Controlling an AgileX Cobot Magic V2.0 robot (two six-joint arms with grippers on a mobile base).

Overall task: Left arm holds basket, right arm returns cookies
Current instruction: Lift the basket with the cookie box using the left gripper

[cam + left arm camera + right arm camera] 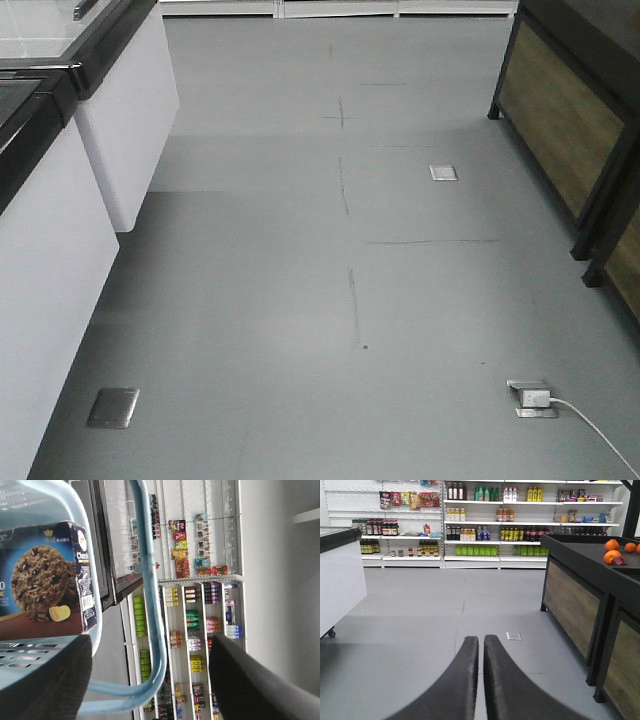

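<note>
In the left wrist view the light blue basket (30, 660) fills the left side, with its slotted wall beside my left finger. The cookies (45, 585), a navy carton with a chocolate-chip cookie photo, lie inside it. The basket's two loop handles (150, 605) run through the wide gap of my left gripper (150, 640), whose jaws stand far apart and open; neither pad presses on them. My right gripper (481, 639) points along the grey floor, shut with only a thin slit and nothing between its fingers. The front view shows neither arm.
White freezer cabinets (50, 260) line the left of the aisle and a black and wood stand (570, 120) the right, with oranges (612, 555) on top. A floor socket with a white cable (532, 397) lies near right. Stocked shelves (475, 530) close the far end.
</note>
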